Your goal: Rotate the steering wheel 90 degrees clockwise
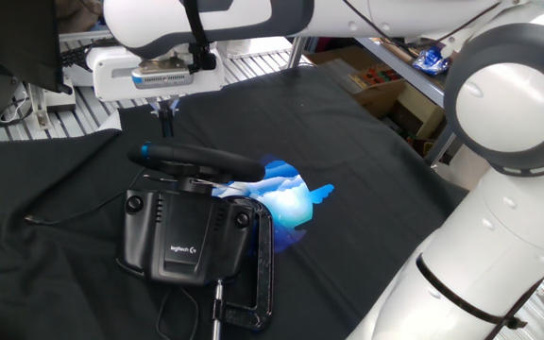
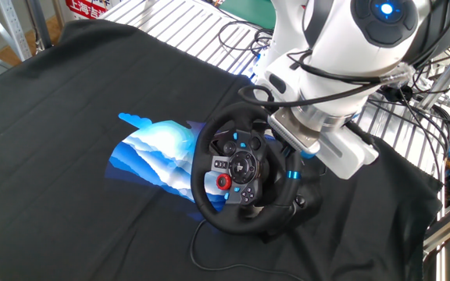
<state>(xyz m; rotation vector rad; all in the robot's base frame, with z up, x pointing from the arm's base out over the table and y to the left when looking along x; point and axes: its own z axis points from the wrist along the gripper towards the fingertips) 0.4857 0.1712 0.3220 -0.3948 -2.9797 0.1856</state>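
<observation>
Black steering wheel (image 1: 201,161) stands on its clamped base, with the gripper (image 1: 165,112) just behind the rim; the fingers are shut. Risk: fingers straddling poorly could slip off the rim, or push the wheel instead of turning it.

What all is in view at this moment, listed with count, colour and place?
steering wheel: one, black with buttons and a red dial on its face, standing near the middle of the cloth.
wheel base: one, black box with a white logo, behind the wheel.
clamp: one, dark metal, at the side of the base.
cable: one, black, running off the base across the cloth.
cloth: one, black, covering the table.
blue print: one, blue and white, on the cloth beside the wheel.
wire shelving: grey, past the cloth's far edge.
robot arm: one, white and grey, reaching over the table.
tool: one, dark fingers above the wheel rim, apart from it; shut.
</observation>
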